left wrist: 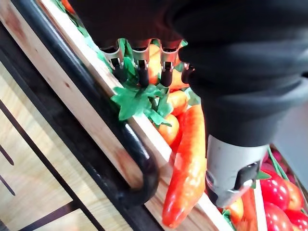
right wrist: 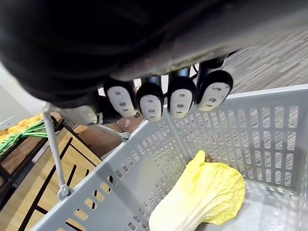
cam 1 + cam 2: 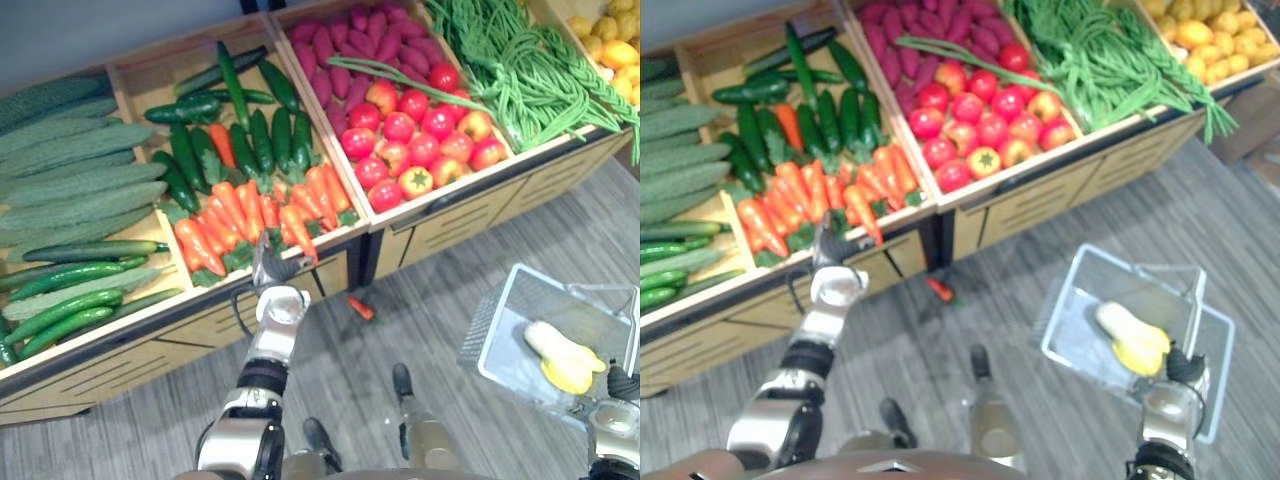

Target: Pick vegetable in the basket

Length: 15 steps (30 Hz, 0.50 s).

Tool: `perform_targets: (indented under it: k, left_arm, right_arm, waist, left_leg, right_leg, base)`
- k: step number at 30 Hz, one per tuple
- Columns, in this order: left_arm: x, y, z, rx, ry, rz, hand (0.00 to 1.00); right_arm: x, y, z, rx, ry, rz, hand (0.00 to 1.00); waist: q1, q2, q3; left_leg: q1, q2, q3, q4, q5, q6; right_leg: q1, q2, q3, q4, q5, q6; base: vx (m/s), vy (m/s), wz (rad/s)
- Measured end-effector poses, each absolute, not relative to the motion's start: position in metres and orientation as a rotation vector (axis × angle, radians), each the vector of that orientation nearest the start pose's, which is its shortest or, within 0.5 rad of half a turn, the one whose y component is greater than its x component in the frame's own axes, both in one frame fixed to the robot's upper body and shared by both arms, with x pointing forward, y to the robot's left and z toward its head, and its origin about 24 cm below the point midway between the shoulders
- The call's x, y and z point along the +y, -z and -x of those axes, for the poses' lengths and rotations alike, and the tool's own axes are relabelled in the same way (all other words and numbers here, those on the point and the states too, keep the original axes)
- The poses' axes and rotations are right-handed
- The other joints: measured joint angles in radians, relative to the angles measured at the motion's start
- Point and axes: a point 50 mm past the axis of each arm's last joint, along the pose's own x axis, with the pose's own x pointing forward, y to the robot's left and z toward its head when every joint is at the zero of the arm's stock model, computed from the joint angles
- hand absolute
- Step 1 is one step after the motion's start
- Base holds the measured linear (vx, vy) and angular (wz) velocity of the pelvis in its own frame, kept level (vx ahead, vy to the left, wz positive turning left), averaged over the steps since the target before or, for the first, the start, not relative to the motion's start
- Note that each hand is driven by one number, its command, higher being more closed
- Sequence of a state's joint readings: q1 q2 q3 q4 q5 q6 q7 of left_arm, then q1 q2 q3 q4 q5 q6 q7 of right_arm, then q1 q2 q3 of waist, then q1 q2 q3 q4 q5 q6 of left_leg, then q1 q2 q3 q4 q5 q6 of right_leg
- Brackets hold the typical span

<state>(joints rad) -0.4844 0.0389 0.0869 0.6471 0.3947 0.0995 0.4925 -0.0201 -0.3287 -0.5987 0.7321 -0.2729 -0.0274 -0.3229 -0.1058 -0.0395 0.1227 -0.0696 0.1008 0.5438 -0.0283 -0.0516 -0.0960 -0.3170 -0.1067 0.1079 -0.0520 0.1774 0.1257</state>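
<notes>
Above, wooden bench of produce on grey floor; left robot hand released, fingers on carrots, 10 o'clock; right robot hand clenched on basket handle, 4 o'clock.

The left arm reaches forward and slightly up from the lower left, its wrist straight. The left hand is turned palm inward, with the fingers stretched ahead and only lightly bent and the thumb held apart from them. The right arm stays low and tucked in at the right side. The right hand has its fingers curled tight under the palm, round the basket handle.
</notes>
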Motion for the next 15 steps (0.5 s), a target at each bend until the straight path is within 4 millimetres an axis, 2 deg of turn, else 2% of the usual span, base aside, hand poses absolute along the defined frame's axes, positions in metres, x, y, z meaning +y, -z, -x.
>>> perform_targets:
  k: [3, 4, 10, 15]
  left_arm:
    - [0.165, -0.039, -0.340, 0.139, -0.452, -0.484, 0.00]
    - [0.165, -0.043, -0.342, 0.131, -0.459, -0.479, 1.00]
    - [0.166, -0.069, -0.360, 0.073, -0.503, -0.458, 1.00]
    - [0.181, -0.090, -0.371, 0.043, -0.548, -0.466, 1.00]
  right_arm:
    - [-0.365, 0.044, -0.159, 0.585, 0.895, 0.450, 1.00]
    - [-0.363, 0.044, -0.162, 0.577, 0.895, 0.443, 1.00]
    - [-0.351, 0.042, -0.174, 0.531, 0.882, 0.408, 1.00]
    - [-0.344, 0.039, -0.183, 0.491, 0.843, 0.420, 1.00]
  waist:
    - [0.000, -0.005, 0.010]
    - [0.001, -0.007, 0.019]
    - [0.003, -0.009, 0.061]
    - [0.002, -0.009, 0.079]
  left_leg:
    - [-0.018, 0.008, 0.012, 0.026, -0.015, -0.001]
    - [-0.021, 0.014, 0.019, 0.041, -0.024, -0.001]
    - [-0.068, 0.042, 0.040, 0.113, -0.059, -0.009]
    - [-0.091, 0.063, 0.051, 0.160, -0.091, -0.015]
  right_leg:
    - [-0.015, 0.003, 0.010, 0.004, 0.000, 0.000]
    - [-0.015, 0.005, 0.013, 0.004, 0.000, 0.000]
    - [-0.050, 0.018, 0.032, 0.010, 0.000, -0.001]
    - [-0.062, 0.029, 0.042, 0.010, 0.000, -0.001]
  base:
    - [0.02, -0.030, -0.10]
    - [0.01, -0.033, -0.10]
    - [0.02, -0.040, -0.12]
    - [0.03, -0.031, -0.09]
